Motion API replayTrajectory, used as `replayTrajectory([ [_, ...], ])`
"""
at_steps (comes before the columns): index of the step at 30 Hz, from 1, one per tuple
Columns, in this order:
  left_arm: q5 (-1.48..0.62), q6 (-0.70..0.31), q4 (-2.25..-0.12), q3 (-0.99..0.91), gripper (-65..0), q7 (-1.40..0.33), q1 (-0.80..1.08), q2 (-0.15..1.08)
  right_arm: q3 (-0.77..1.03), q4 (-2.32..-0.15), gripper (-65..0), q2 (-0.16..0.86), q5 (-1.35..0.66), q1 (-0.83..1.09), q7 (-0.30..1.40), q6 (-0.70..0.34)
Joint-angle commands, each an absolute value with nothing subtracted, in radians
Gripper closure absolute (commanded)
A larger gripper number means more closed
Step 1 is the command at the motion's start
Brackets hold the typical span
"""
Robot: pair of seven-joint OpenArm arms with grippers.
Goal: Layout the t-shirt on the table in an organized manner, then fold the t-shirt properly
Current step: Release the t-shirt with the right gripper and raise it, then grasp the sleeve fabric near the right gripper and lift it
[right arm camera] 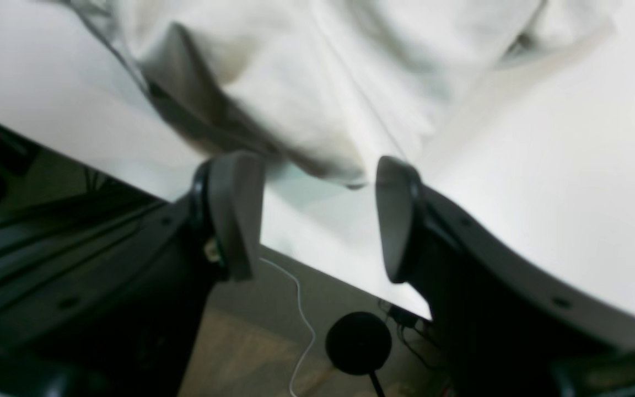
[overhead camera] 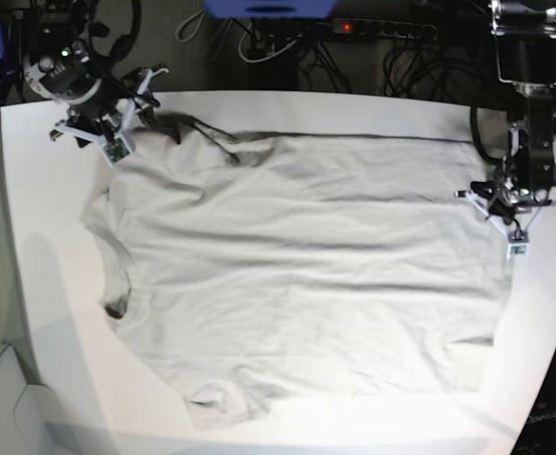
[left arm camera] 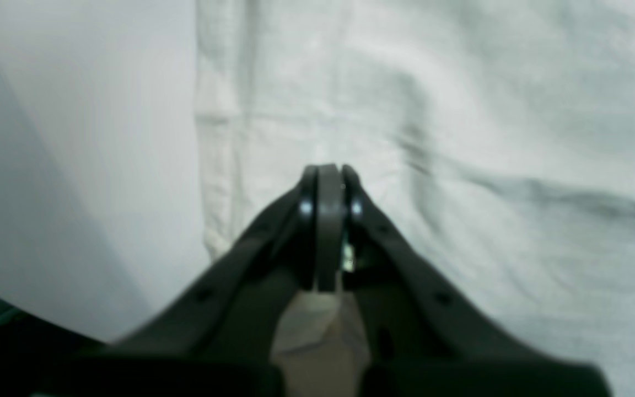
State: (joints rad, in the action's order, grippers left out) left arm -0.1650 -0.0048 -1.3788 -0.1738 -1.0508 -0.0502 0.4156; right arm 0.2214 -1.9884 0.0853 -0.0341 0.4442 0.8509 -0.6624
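Observation:
The light grey-beige t-shirt [overhead camera: 296,265] lies spread out on the white table [overhead camera: 50,218], collar towards the left, with wrinkles across its body. My left gripper [overhead camera: 510,223] is at the shirt's right edge. In the left wrist view it [left arm camera: 328,171] is shut, over the shirt [left arm camera: 433,110] near its hem, with bare table [left arm camera: 75,138] to the left. My right gripper [overhead camera: 126,133] is at the far left corner by a rumpled sleeve. In the right wrist view it [right arm camera: 317,215] is open and empty, just short of the shirt's edge [right arm camera: 306,71], over the table's edge [right arm camera: 543,165].
Cables and a power strip [overhead camera: 382,28] lie beyond the table's far edge. The floor below the right gripper holds a black round object [right arm camera: 357,343] and a thin white cable [right arm camera: 301,309]. Bare table surrounds the shirt at the left and front.

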Motion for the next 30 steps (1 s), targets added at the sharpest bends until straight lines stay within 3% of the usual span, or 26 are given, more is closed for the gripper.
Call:
replayTrajectory([
  [1, -0.157, 0.001, -1.391, -0.179, -0.3, -1.044, -0.068, 0.432, 0.223, -1.989, -33.9, 0.091, -0.044, 0.438, 0.837, -0.690],
  [13, -0.157, 0.001, -1.386, -0.179, -0.3, -1.043, -0.068, 0.430, 0.220, -1.847, -33.0, 0.094, -0.044, 0.318, 0.837, -0.691],
  [16, -0.157, 0.001, -1.363, -0.179, -0.3, -1.043, -0.068, 0.430, 0.216, -1.840, -26.4, 0.094, -0.044, 0.292, 0.837, -0.691],
  [21, -0.157, 0.001, -1.340, -0.179, -0.3, -1.041, -0.068, 0.430, 0.214, -1.842, -1.5, 0.094, -0.044, 0.251, 0.842, -0.691],
  [30, -0.157, 0.001, -1.342, -0.179, -0.3, -1.041, -0.061, 0.430, 0.166, -1.850, 0.0, 0.113, -0.044, 0.139, 0.848, -0.693],
])
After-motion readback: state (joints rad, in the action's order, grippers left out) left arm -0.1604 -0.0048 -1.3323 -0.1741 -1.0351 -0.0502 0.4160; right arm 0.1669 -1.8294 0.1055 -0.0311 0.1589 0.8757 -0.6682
